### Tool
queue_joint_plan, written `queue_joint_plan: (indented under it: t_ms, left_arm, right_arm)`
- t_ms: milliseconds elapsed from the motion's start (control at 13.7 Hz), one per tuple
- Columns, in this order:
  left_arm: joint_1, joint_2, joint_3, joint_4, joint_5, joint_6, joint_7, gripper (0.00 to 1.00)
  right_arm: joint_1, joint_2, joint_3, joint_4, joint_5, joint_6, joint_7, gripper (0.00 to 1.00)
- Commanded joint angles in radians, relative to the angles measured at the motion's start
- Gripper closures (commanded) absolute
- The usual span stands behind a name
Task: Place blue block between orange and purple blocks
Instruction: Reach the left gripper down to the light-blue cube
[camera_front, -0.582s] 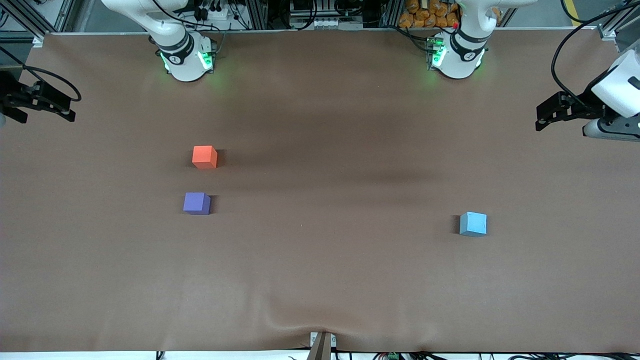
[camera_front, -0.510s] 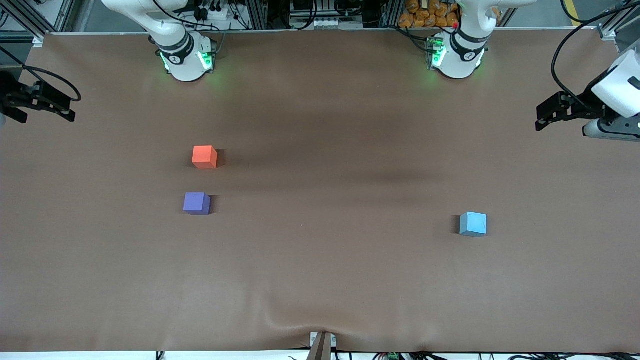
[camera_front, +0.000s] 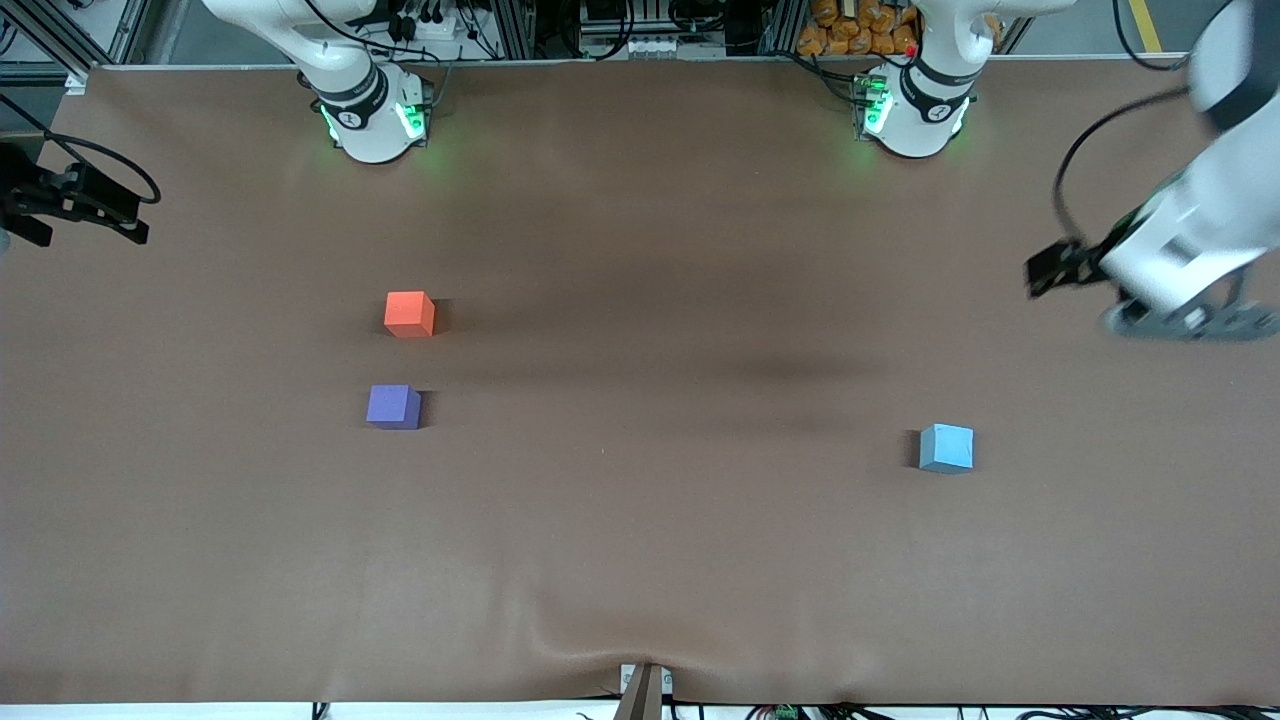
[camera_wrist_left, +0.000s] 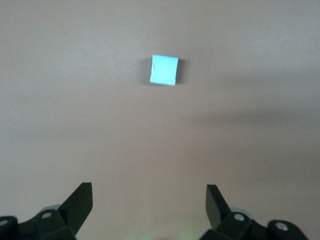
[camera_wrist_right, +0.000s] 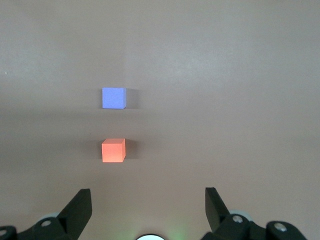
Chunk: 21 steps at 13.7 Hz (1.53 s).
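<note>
The blue block (camera_front: 946, 448) lies on the brown table toward the left arm's end; it also shows in the left wrist view (camera_wrist_left: 164, 70). The orange block (camera_front: 409, 314) and the purple block (camera_front: 393, 407) lie toward the right arm's end with a gap between them, the purple one nearer the front camera. Both show in the right wrist view, orange (camera_wrist_right: 113, 150) and purple (camera_wrist_right: 114, 98). My left gripper (camera_front: 1042, 274) is up over the table's left-arm end, open and empty (camera_wrist_left: 149, 197). My right gripper (camera_front: 135, 215) waits open and empty at the other end (camera_wrist_right: 148, 200).
The two arm bases (camera_front: 372, 112) (camera_front: 915, 112) stand along the table's edge farthest from the front camera. The brown table cover (camera_front: 640, 520) has a wrinkle near the front edge, by a small bracket (camera_front: 642, 690).
My left arm has swung down and inward over the table, closer to the blue block. The right arm and all three blocks have not moved.
</note>
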Motion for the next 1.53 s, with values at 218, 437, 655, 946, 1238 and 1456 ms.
queue_joint_plan:
  t_ms: [218, 437, 655, 946, 1238, 1456]
  left_arm:
    - [-0.028, 0.35, -0.002, 0.123, 0.035, 0.219, -0.09, 0.0]
    - [-0.018, 0.467, -0.002, 0.116, 0.042, 0.348, -0.084, 0.0]
    - [0.018, 0.513, 0.0, 0.071, 0.045, 0.429, -0.052, 0.0]
    - [0.06, 0.527, 0.0, -0.028, 0.045, 0.539, 0.101, 0.0]
    - [0.052, 0.551, 0.0, -0.032, 0.035, 0.539, 0.098, 0.02]
    - [0.043, 0.55, -0.002, -0.032, 0.029, 0.537, 0.095, 0.72]
  right_arm:
    - [0.005, 0.006, -0.002, 0.017, -0.021, -0.01, -0.003, 0.0]
    - [0.005, 0.006, -0.002, 0.017, -0.019, -0.01, -0.003, 0.0]
    - [0.005, 0.006, -0.003, 0.017, -0.012, -0.012, -0.003, 0.0]
    - [0.003, 0.006, -0.003, 0.017, -0.012, -0.01, -0.003, 0.0]
    - [0.003, 0.008, -0.003, 0.015, -0.007, -0.001, -0.005, 0.0]
    - [0.003, 0.008, -0.003, 0.015, -0.007, 0.0, -0.005, 0.0]
